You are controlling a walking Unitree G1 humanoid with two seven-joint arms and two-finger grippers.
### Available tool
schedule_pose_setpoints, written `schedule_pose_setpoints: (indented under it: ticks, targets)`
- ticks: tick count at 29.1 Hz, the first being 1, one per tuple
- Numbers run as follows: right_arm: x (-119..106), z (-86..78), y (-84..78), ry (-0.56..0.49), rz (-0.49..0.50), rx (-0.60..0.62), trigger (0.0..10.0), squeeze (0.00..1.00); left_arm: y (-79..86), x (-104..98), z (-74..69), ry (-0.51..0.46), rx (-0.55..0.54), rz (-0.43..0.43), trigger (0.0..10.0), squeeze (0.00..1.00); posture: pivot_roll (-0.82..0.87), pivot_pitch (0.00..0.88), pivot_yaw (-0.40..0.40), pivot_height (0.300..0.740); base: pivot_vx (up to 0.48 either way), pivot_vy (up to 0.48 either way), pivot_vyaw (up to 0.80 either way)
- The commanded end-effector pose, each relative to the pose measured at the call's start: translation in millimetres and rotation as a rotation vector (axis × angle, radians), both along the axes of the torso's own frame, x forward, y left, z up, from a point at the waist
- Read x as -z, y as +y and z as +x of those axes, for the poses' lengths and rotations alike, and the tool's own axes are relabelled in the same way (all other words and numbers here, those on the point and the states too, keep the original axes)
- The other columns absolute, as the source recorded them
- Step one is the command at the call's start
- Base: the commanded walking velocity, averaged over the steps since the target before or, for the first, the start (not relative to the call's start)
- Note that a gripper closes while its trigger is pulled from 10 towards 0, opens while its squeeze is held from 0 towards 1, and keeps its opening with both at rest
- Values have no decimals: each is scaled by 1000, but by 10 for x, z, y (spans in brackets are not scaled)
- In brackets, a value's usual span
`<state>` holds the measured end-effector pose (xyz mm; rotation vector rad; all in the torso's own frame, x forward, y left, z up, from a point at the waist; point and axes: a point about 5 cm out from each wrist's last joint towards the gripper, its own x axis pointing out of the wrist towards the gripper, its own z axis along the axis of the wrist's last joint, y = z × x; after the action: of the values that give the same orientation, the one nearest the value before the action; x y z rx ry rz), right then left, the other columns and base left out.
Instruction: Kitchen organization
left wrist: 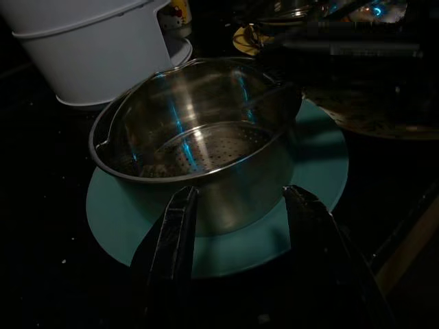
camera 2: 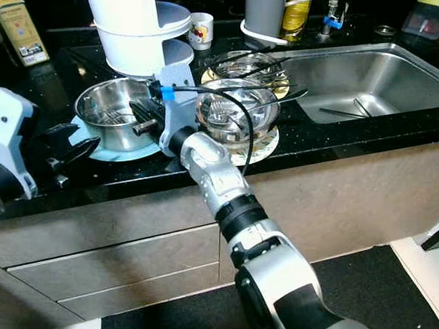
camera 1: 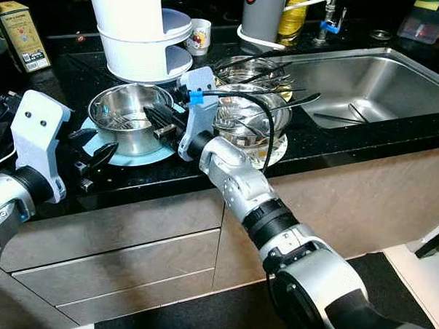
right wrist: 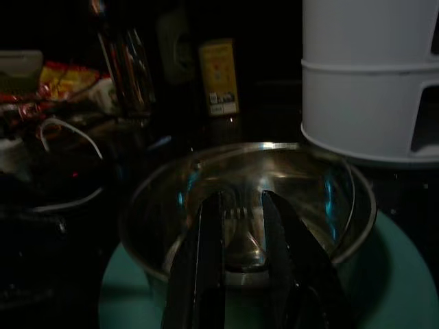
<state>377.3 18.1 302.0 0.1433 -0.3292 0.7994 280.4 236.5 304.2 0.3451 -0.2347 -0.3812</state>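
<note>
- Steel pot [camera 1: 130, 117] w/ perforated floor sits on teal plate [camera 1: 143, 157] on black counter [camera 1: 335, 141], just in front of white tiered container [camera 1: 144, 33].
- Right gripper [camera 1: 161, 122] at pot's right rim, fingers reaching over the rim; right wrist view shows them a narrow gap apart w/ a fork [right wrist: 241, 229] between them. Can't tell if they actually pinch it.
- Fork: tines point away from the wrist cam, long axis along the fingers, lying inside pot.
- Left gripper [camera 1: 95, 161] on pot's left, near plate edge, not touching pot; fingers spread, seen in left wrist view w/ pot wall framed between the fingertips [left wrist: 180, 205].
- Left wrist view shows the hole pattern in pot floor; head views show rim and wall but floor is hard to read.
- Head views also show glass bowl [camera 1: 250, 123] w/ utensils just right of right gripper, and steel sink [camera 1: 362, 85] further right.
- Yellow box [camera 1: 21, 35] at counter's back left.
</note>
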Motion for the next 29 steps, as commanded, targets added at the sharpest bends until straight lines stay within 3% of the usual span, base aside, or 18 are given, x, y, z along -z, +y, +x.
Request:
schedule_pose_setpoints:
  ticks: [1,16,26,29]
  targets:
    - [-68,-10,5,-18,37,-11,0,0,-11,-51,-25,-19,15,-8,10000,0,-14,195,-54,740,0,0,0]
    - [-568,-121,-163,-72,210,-132,0,0,-14,-137,-42,-47,49,-72,10000,0,-17,192,-53,740,0,0,0]
    - [-614,-237,-270,-70,234,-205,118,0,-14,-161,-35,-48,65,-102,10000,0,-21,190,-46,740,0,0,0]
    - [-585,-263,-291,-66,185,-219,431,0,-11,-157,-20,-45,63,-107,10000,0,-24,187,-43,740,0,0,0]
